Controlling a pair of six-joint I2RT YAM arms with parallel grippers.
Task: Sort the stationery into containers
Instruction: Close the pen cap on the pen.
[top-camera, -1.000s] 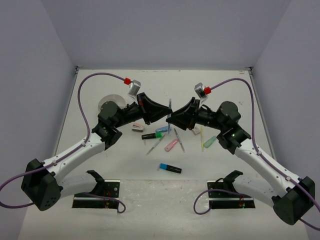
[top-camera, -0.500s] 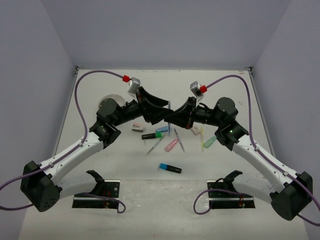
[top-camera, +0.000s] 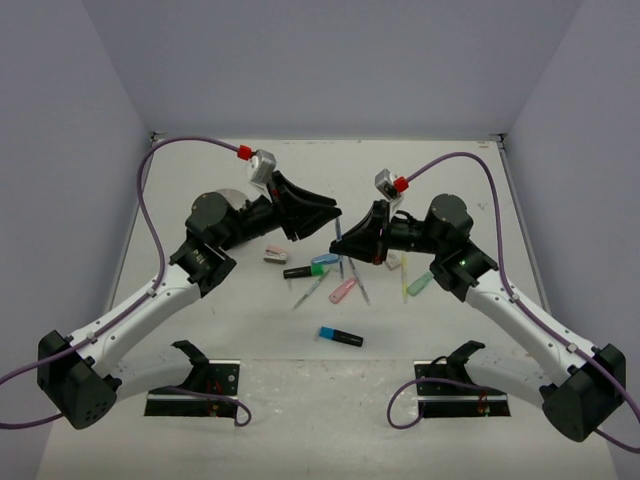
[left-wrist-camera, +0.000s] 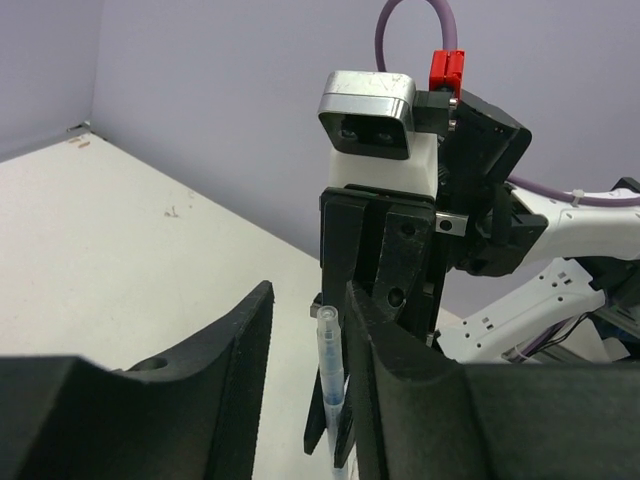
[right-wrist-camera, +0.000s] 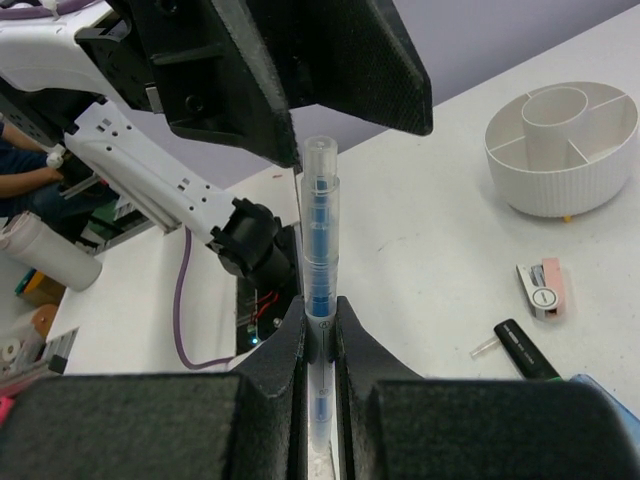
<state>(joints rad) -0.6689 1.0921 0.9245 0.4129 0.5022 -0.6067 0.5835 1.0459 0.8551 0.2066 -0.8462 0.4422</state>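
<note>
**Pen held between two tools, off the worktop**

The right tool (right-wrist-camera: 320, 315) pinches a clear pen (right-wrist-camera: 320, 215) with a blue core, gripping around the middle of the barrel. The pen's far end sticks out well past the fingertips. The left tool (left-wrist-camera: 307, 298) meets it tip to tip above the middle of the worktop (top-camera: 450, 190). Its fingers are spread, and the pen's free end sits in the gap close beside one finger; contact cannot be told.

The cup (right-wrist-camera: 560, 150) is white, ribbed and split into compartments around a centre tube. It stands on the worktop well apart from the pen. In the top view the left arm mostly hides it.

Loose on the worktop beneath the tools:
- eraser (top-camera: 276, 254)
- green-ended highlighter (top-camera: 300, 271)
- pink marker (top-camera: 343, 290)
- mint marker (top-camera: 420, 283)
- blue-ended highlighter (top-camera: 341, 337), nearest the bases
</note>
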